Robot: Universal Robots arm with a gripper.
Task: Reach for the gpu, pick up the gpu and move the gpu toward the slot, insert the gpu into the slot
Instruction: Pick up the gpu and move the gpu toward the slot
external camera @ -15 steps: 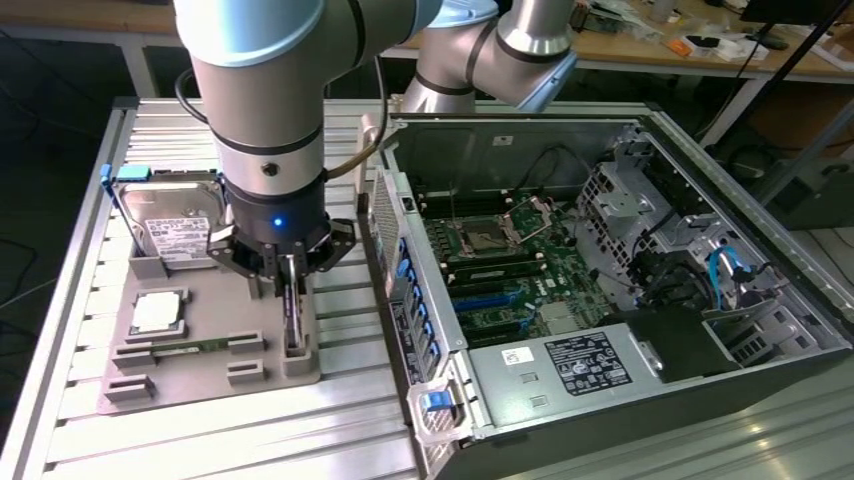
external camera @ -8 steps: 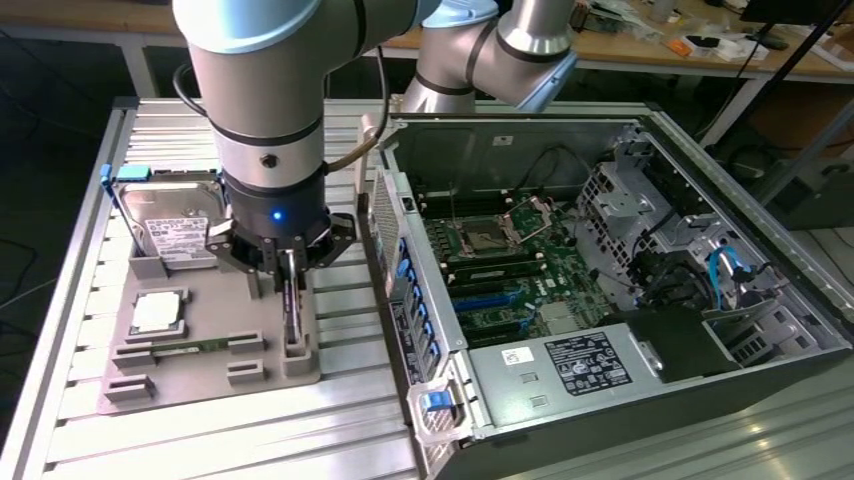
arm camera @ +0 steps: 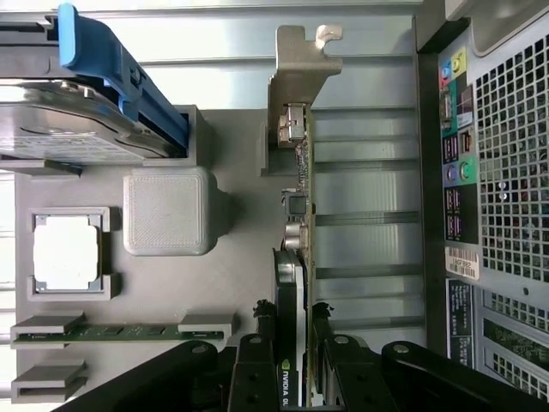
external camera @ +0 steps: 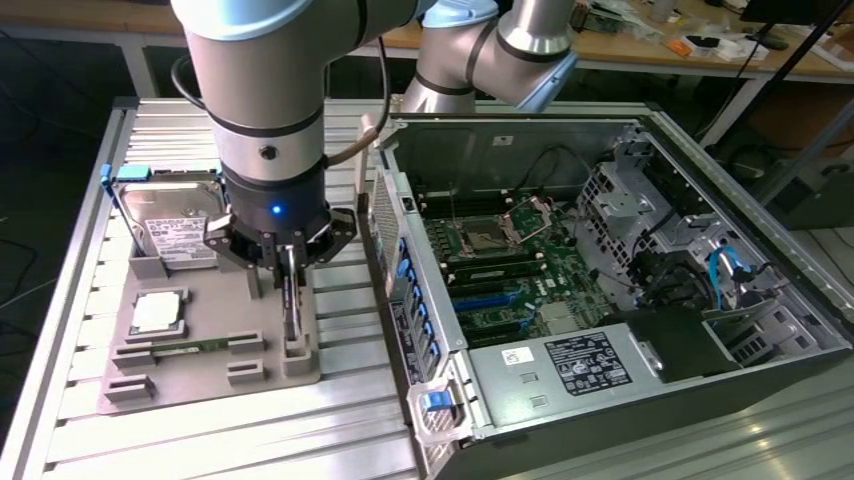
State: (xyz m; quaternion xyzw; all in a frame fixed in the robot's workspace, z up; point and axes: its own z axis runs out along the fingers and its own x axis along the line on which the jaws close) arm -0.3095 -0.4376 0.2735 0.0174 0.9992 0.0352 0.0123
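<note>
One end effector [external camera: 288, 283] clamped onto the single gpu [arm camera: 294, 215], the card standing edge-on in one grey tray [external camera: 200, 388] on the tabletop [external camera: 267, 435]. Alongside in that tray: one hard drive [external camera: 174, 235], one processor [external camera: 158, 312], one memory stick [external camera: 187, 347]. Just beside, toward the exterior view's right, one open computer case [external camera: 467, 160].

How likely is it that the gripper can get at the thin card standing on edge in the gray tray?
Very likely yes: the gripper hangs directly over the card, at its top edge, and nothing on the tray stands between them.
</note>
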